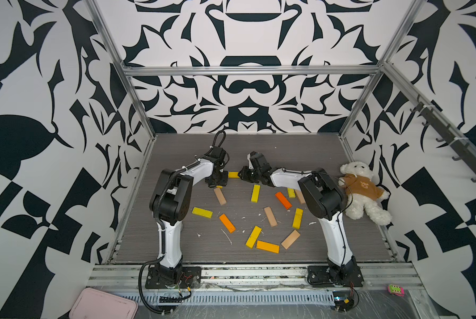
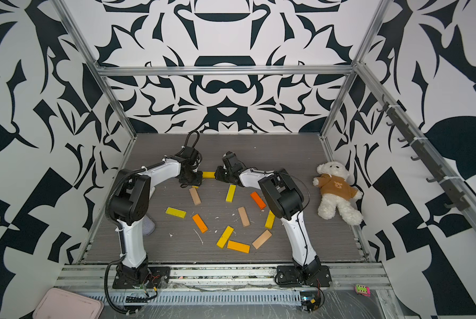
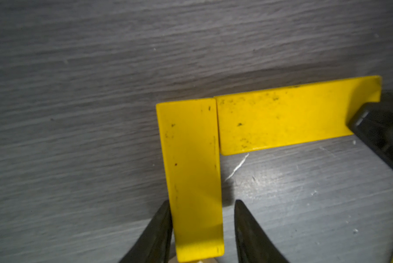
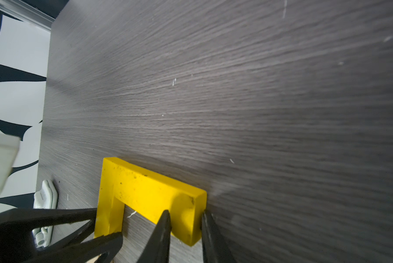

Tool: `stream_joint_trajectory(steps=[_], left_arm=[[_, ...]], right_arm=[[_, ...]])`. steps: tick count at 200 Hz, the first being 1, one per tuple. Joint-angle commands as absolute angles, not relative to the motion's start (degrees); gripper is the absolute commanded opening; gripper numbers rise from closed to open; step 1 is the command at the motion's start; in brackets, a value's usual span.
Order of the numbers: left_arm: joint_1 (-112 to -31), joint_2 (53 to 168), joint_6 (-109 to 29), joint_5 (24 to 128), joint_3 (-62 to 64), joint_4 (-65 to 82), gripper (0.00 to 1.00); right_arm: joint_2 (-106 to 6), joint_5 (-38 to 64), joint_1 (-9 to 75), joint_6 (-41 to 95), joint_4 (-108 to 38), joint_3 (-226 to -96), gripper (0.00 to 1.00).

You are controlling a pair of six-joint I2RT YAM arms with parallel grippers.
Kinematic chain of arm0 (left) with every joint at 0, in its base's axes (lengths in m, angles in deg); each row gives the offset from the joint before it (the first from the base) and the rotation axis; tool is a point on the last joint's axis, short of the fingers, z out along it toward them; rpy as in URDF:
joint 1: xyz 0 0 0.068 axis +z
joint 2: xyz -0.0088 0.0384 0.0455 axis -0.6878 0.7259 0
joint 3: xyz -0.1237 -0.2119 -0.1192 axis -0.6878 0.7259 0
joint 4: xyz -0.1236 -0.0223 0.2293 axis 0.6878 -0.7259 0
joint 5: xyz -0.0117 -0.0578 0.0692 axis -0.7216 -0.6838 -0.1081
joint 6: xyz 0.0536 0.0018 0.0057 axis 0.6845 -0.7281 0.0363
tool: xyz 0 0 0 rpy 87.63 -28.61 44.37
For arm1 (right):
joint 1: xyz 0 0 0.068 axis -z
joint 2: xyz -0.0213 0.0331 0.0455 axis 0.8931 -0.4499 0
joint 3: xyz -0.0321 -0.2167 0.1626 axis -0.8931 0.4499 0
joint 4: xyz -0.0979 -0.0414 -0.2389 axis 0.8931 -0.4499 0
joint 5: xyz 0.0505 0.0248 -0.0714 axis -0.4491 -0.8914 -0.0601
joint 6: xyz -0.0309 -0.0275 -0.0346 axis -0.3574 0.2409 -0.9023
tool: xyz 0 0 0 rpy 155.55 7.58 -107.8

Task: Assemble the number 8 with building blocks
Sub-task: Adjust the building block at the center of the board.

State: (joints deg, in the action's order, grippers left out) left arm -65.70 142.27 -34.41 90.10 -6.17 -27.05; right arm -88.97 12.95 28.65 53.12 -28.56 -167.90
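The yellow block and its yellow neighbour are meeting in a corner at the far middle of the table.
The right gripper is pinching the yellow block's end; the left gripper is straddling the yellow neighbour, seemingly slack on one side.

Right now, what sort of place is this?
Probably a robot lab test cell, not a home: an aluminium frame with patterned walls boxes in a table, two arms are bolted to a rail, and blocks and a bear lie on it.
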Motion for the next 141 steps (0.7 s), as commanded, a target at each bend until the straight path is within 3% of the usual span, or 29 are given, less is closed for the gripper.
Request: stream_joint_trajectory(steps=[1,98,141], left_arm=[[-65.52,141.74,-34.90,89.14,-6.13,-27.20,0.46],[-65.52,141.77,-34.89,89.75,-5.78,-27.60,0.47],[-65.52,139.52,-35.49,90.19,-5.99,-27.81,0.64]], right_arm=[[-88.87,13.70,28.36,51.83,-28.78,-169.95,0.27],[-89.84,13.72,28.54,51.65,-29.11,-171.12,0.26],[-88.27,14.05,28.56,50.40,-29.78,-171.39,0.28]])
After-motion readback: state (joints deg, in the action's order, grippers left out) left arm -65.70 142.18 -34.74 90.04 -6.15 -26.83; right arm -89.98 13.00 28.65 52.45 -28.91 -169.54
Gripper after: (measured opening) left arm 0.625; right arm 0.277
